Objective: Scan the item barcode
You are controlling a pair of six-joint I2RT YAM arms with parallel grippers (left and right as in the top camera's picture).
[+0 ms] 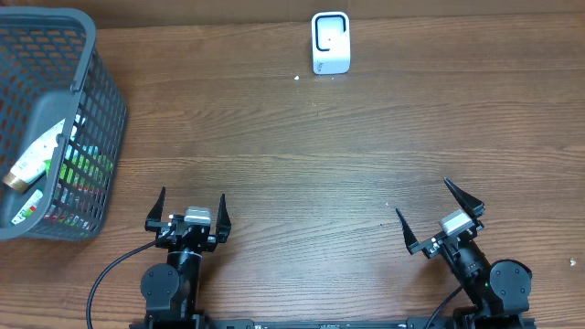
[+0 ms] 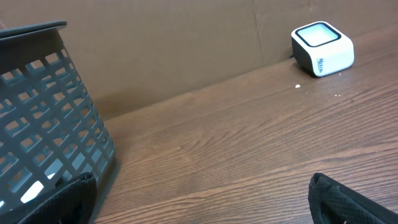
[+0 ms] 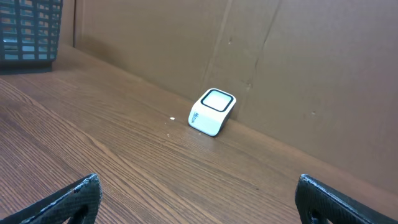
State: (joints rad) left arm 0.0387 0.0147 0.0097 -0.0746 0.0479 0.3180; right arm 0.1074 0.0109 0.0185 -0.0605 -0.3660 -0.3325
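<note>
1. At the far left, the basket (image 1: 102,100) holds the items, a white tube (image 1: 38,155) on top; none picked yet.
2. The left claw (image 1: 192,196) gapes wide, empty; its next move is probably a reach into the basket.
3. The scanner (image 1: 330,43) sits far back.
4. The right claw (image 1: 421,196) gapes wide, empty.

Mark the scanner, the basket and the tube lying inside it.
scanner (image 1: 330,41): overhead view, on its top face.
basket (image 2: 37,28): left wrist view, on its top rim.
tube (image 1: 38,153): overhead view, on the white middle of its body.
</note>
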